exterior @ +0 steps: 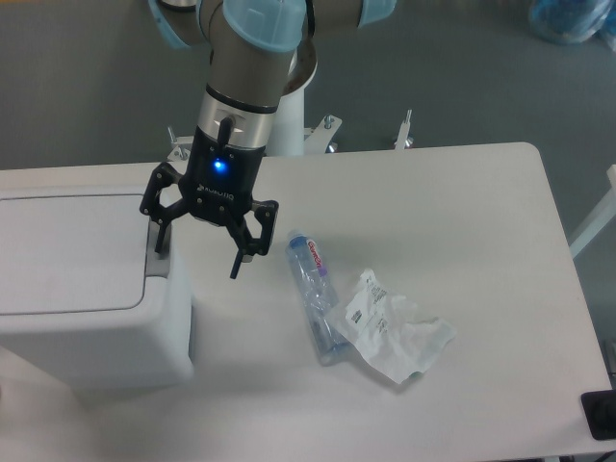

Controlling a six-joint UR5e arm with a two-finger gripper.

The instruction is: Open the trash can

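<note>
The trash can (82, 279) is a big boxy white bin at the left edge of the table, its flat lid down. A grey latch (161, 252) sits at the lid's right edge. My gripper (196, 260) hangs open over the can's right rim. One fingertip (156, 246) is at the latch, whether touching I cannot tell, and the other (234, 270) hangs past the can's side above the table. Nothing is held between them.
A clear plastic bottle (313, 294) lies on the white table (433, 221) right of the gripper. A crumpled white wrapper (390, 327) lies against its lower end. The table's right edge is near x 600.
</note>
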